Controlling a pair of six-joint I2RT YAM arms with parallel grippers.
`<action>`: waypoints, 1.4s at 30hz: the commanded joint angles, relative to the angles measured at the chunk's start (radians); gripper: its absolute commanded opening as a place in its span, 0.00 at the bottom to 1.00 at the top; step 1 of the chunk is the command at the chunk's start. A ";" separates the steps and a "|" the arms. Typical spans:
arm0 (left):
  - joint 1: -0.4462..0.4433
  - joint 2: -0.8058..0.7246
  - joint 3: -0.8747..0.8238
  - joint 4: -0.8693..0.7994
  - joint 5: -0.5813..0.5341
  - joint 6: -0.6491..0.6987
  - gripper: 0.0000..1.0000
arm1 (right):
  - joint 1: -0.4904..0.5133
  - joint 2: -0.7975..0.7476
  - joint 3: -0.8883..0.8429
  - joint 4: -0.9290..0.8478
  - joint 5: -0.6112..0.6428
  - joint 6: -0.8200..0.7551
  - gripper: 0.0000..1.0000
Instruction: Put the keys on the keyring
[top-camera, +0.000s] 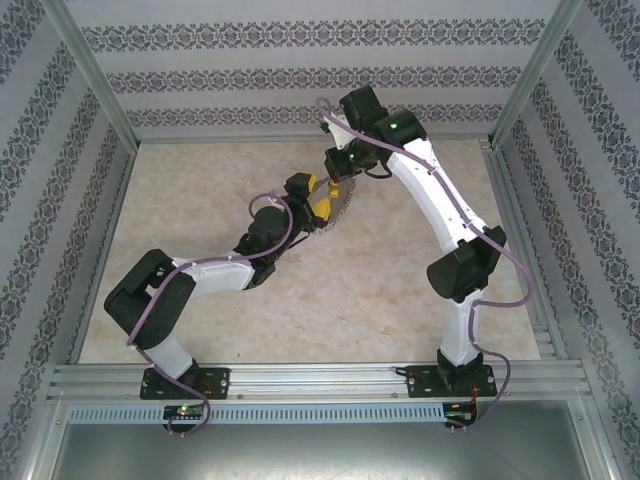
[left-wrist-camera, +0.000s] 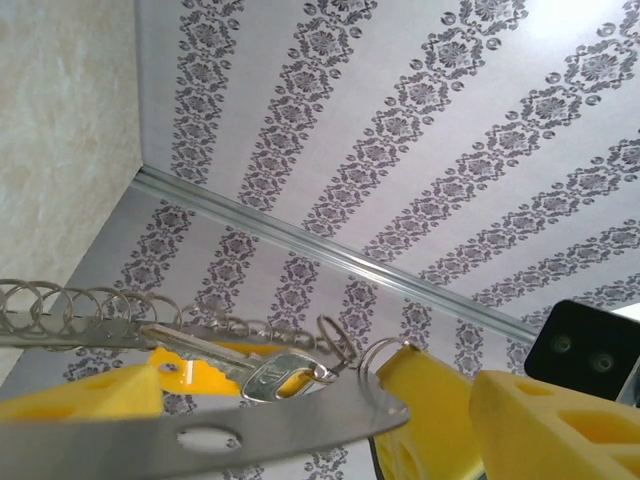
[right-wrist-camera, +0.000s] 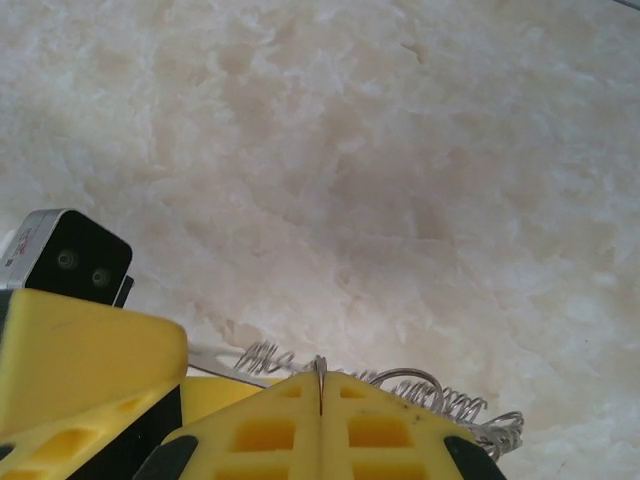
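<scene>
Above the desk (top-camera: 400, 330), mid-air: both my tools meet off the surface, toward the far half.
Right tool (right-wrist-camera: 320, 395): closed completely, with a thin wire of the keyring (left-wrist-camera: 70, 338) pinched in the seam between the pads. It holds the ring up from above.
Left tool (top-camera: 318, 198): the jaws stand wide apart and clamp nothing. Its yellow pads (left-wrist-camera: 80, 392) sit on either side of the work.
Keys (left-wrist-camera: 268, 378): in the gap between my left pads, just beside the keyring and below its run.
Long axis: in the left wrist view the blade runs from the silver head up and to the left, almost parallel to the keyring. The yellow-orange tag (left-wrist-camera: 185, 378) lies under the blade on the left side.
Deciding relation: the key head rests against one of the small rings (left-wrist-camera: 335, 340), right beside the right tool's grip point. I cannot tell whether it is threaded through or only touching.
Nearer arm: the left; its jaws bracket the keys, while the right only steadies the ring.
Carrier: the keyring is the only holder here, with small silver rings strung closely along it.
Judgement: the next move depends on aligning the head with the ring wire without twisting the ring in my right grip.
</scene>
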 joint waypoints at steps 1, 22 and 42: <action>-0.013 0.013 -0.018 0.070 -0.034 -0.008 0.75 | -0.003 -0.061 -0.016 0.037 -0.022 0.014 0.00; -0.004 0.120 0.003 0.165 -0.067 -0.007 0.48 | -0.003 -0.147 -0.113 0.088 -0.066 0.002 0.00; 0.002 0.137 0.045 0.208 -0.085 0.105 0.00 | -0.010 -0.263 -0.284 0.168 -0.071 0.020 0.00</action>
